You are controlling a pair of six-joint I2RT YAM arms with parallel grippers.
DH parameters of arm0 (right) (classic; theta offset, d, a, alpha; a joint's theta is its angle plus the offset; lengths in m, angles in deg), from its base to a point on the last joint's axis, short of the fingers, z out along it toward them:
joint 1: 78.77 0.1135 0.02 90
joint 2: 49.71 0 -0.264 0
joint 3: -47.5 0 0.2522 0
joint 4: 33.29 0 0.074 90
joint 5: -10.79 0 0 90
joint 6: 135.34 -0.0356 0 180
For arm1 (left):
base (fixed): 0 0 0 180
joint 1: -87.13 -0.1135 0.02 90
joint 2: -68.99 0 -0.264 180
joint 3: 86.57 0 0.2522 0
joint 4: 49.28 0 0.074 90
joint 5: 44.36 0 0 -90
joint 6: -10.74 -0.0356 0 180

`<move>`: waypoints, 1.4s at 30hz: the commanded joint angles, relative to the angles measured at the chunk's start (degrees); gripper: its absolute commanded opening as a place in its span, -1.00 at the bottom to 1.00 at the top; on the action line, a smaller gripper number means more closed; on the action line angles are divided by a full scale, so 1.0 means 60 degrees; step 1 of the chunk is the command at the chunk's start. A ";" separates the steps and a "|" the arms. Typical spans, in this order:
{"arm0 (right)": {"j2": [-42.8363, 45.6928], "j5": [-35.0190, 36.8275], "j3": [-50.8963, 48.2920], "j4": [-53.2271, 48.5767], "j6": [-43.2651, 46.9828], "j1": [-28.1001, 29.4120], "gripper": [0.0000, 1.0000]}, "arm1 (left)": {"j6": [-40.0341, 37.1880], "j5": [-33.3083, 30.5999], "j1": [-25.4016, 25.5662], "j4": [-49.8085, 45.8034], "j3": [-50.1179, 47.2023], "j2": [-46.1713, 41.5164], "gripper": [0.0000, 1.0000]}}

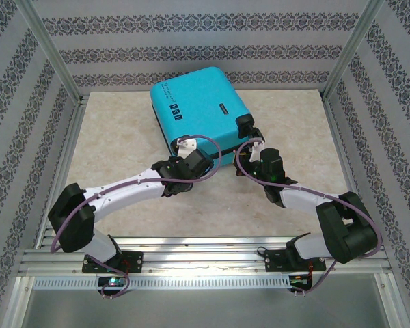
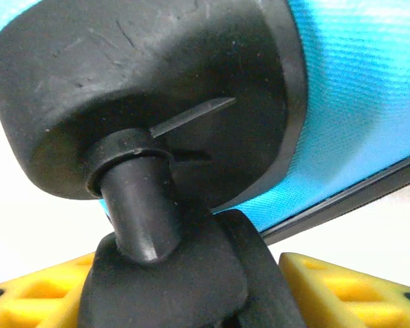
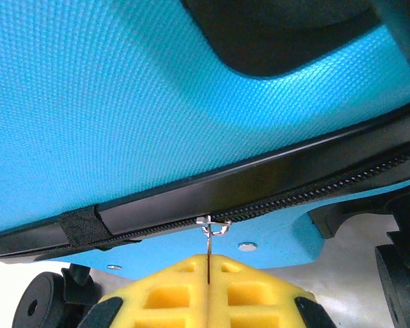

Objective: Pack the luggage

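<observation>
The luggage (image 1: 198, 106) is a turquoise hard-shell suitcase lying closed at the back middle of the table. My left gripper (image 1: 186, 145) is at its near left corner. In the left wrist view a black wheel (image 2: 171, 287) under its round housing (image 2: 157, 89) sits between the yellow fingers (image 2: 342, 287), which are still closing. My right gripper (image 1: 249, 152) is at the near right corner. Its yellow fingers (image 3: 260, 294) are pressed together on the thin metal zipper pull (image 3: 208, 236), which hangs from the black zipper (image 3: 314, 195) along the shell's seam.
The beige tabletop (image 1: 123, 137) spreads to the left and front of the case. Patterned walls and aluminium posts (image 1: 51, 58) close in the sides and back. More black wheels (image 3: 37, 304) show under the case. A metal rail (image 1: 205, 263) runs along the near edge.
</observation>
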 commanded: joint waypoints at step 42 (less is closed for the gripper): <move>-0.0526 -0.2176 -0.0330 0.1203 0.0960 -0.0172 -1.00 | -0.1951 0.1554 -0.2323 0.1065 -0.2175 -0.2711 -0.67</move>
